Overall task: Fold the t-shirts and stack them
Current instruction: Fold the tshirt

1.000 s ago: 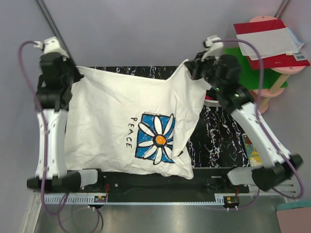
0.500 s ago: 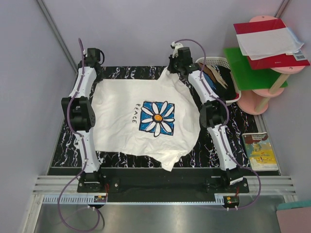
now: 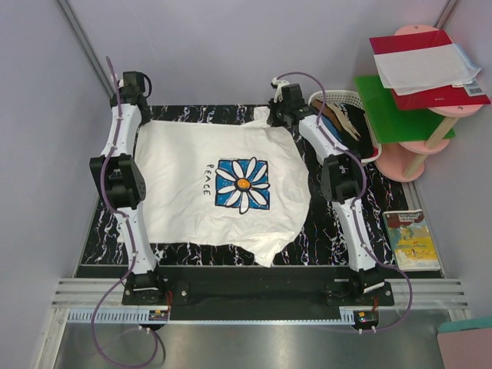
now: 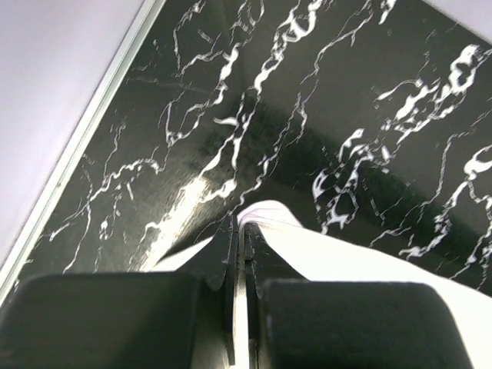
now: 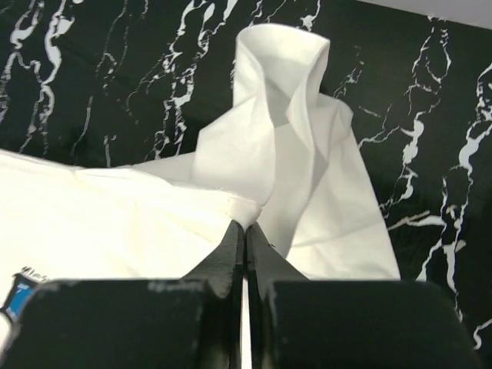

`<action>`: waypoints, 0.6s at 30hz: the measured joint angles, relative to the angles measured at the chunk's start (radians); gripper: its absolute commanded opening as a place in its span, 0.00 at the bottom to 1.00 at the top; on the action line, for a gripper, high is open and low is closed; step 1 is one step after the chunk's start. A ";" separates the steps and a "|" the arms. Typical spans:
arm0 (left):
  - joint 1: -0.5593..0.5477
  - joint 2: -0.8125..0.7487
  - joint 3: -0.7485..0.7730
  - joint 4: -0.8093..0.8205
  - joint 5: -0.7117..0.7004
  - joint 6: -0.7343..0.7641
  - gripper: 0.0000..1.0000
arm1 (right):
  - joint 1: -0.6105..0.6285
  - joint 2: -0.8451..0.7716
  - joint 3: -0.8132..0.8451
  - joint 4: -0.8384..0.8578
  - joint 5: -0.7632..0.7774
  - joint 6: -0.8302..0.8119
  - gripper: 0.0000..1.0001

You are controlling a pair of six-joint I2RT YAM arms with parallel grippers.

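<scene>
The large white t-shirt (image 3: 184,207) with the blue daisy print (image 3: 242,184) and the word PEACE lies spread on the black marbled table (image 3: 338,238), print up. My left gripper (image 3: 132,108) is shut on the shirt's far left corner; in the left wrist view (image 4: 244,223) a fold of white cloth (image 4: 346,257) sits between the jaws. My right gripper (image 3: 278,117) is shut on the far right corner; in the right wrist view (image 5: 245,224) the cloth (image 5: 284,146) bunches up beyond the tips. Other tees lie in the basket.
A white plastic basket (image 3: 360,100) with dark and blue cloth stands at the back right. Beyond it is a green and pink stand (image 3: 415,115) with a red folder and white sheet (image 3: 427,65). A book (image 3: 411,240) lies on the right end of the table.
Both arms have swung the shirt from held up near the camera out and down onto the table, then drawn it leftward and flatter. Both grippers stay shut on its corners.
</scene>
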 measured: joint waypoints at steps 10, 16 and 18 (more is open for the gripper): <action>0.017 -0.106 -0.199 0.011 -0.013 -0.016 0.00 | 0.000 -0.357 -0.344 0.052 -0.038 0.042 0.00; 0.018 -0.106 -0.257 0.010 -0.028 -0.035 0.00 | 0.005 -0.632 -0.641 0.120 -0.060 0.107 0.00; 0.019 -0.107 -0.270 0.002 -0.035 -0.042 0.00 | 0.007 -0.688 -0.721 0.138 -0.073 0.134 0.00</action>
